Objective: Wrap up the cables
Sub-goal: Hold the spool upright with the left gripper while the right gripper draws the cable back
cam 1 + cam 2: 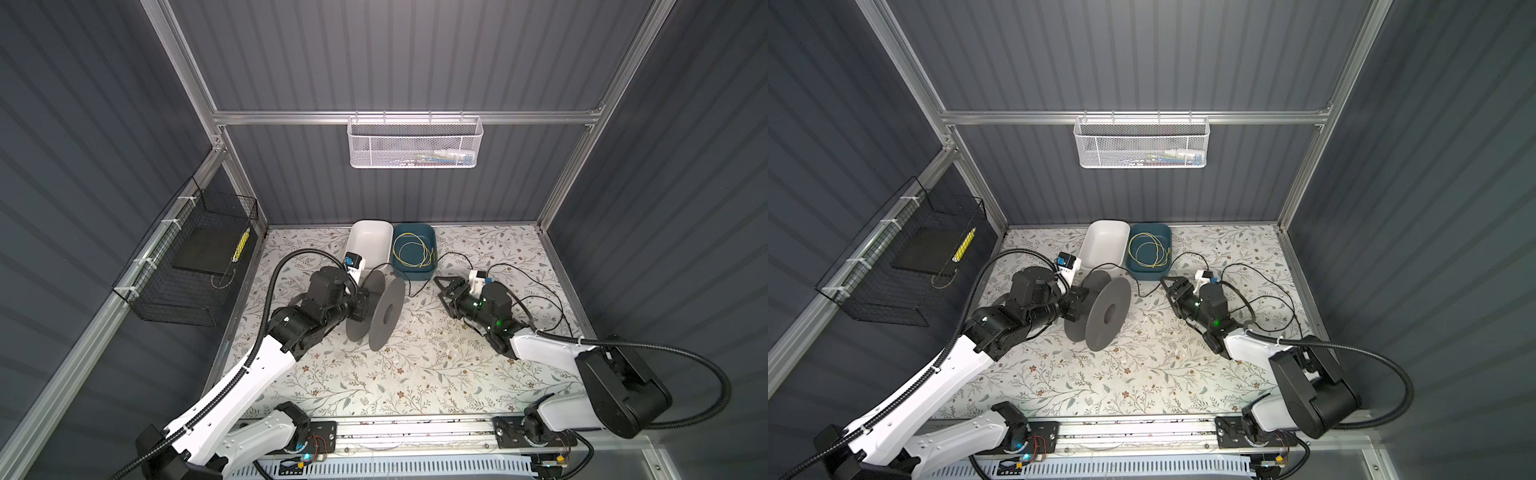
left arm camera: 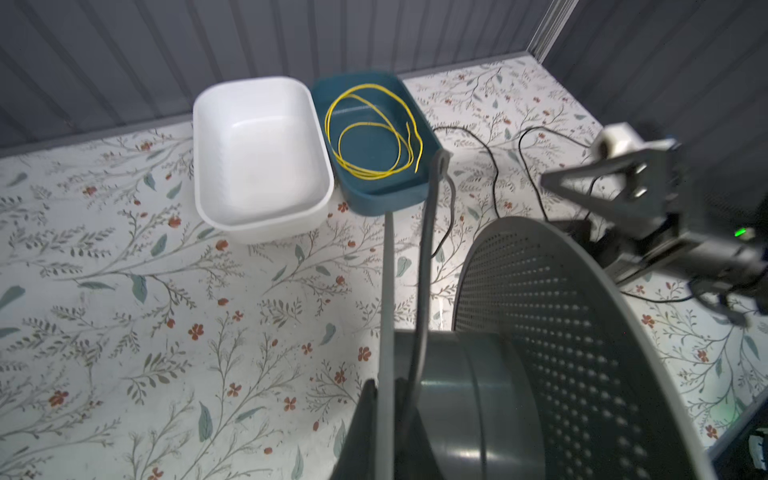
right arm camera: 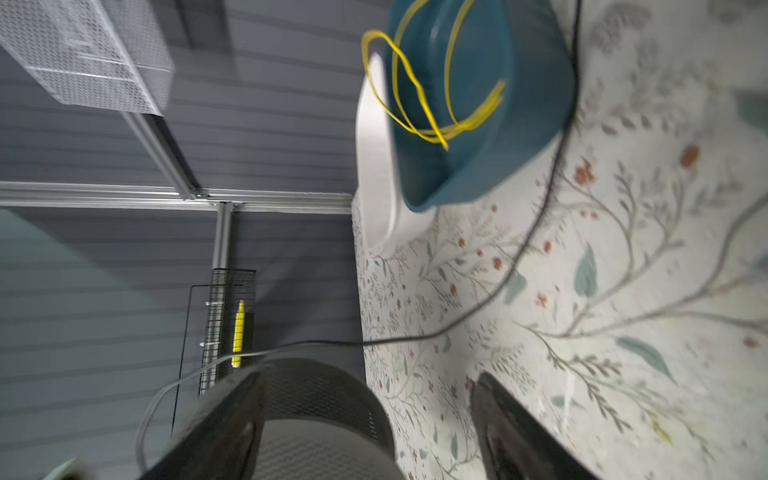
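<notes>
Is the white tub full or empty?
Empty. The white tub shows only its bare bottom in the left wrist view; the yellow wire lies coiled in the blue tub beside it.

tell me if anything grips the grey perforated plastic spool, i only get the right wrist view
Observer: Yes, the left gripper is shut on the grey perforated plastic spool, clamping the rim of the flange farther from your arm.
Operator: ok what's lying behind my arm
Observer: Several loose loops of the long thin black cable on the floral-print table, beside and beyond the right arm.
Operator: and at the back wall
Observer: A white rectangular plastic tub with nothing in it, beside the teal plastic tub.
</notes>
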You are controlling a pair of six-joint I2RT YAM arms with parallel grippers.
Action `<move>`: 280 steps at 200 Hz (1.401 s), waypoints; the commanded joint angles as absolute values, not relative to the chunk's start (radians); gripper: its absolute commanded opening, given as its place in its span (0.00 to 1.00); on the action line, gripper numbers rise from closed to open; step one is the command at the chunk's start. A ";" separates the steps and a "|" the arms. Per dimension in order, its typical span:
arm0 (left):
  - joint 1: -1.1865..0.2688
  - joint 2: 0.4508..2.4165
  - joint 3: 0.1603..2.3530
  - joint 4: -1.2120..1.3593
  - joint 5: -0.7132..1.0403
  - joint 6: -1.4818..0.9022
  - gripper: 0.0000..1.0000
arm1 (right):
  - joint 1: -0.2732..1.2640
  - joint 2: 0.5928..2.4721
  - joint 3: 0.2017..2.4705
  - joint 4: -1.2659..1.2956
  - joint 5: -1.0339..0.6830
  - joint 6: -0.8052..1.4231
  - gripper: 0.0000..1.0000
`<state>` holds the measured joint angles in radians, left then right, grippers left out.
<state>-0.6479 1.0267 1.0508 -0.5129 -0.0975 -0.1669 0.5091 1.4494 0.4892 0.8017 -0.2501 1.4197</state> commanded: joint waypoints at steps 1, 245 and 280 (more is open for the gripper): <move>-0.648 1.006 1.102 -0.516 -0.098 -0.092 0.00 | 0.566 1.499 0.497 1.039 -0.208 1.621 0.85; -0.649 0.904 1.172 -0.649 -0.220 0.045 0.00 | 0.521 1.887 0.814 1.397 -0.101 1.893 0.31; -0.649 0.859 1.171 -0.681 -0.239 0.040 0.00 | 0.423 1.814 0.844 1.320 -0.144 1.784 0.24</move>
<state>-0.6479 0.8989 1.1397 -0.6830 -0.2081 0.0341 0.4778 1.8698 0.8055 1.3502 -0.1120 1.8942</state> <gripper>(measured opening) 0.086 0.246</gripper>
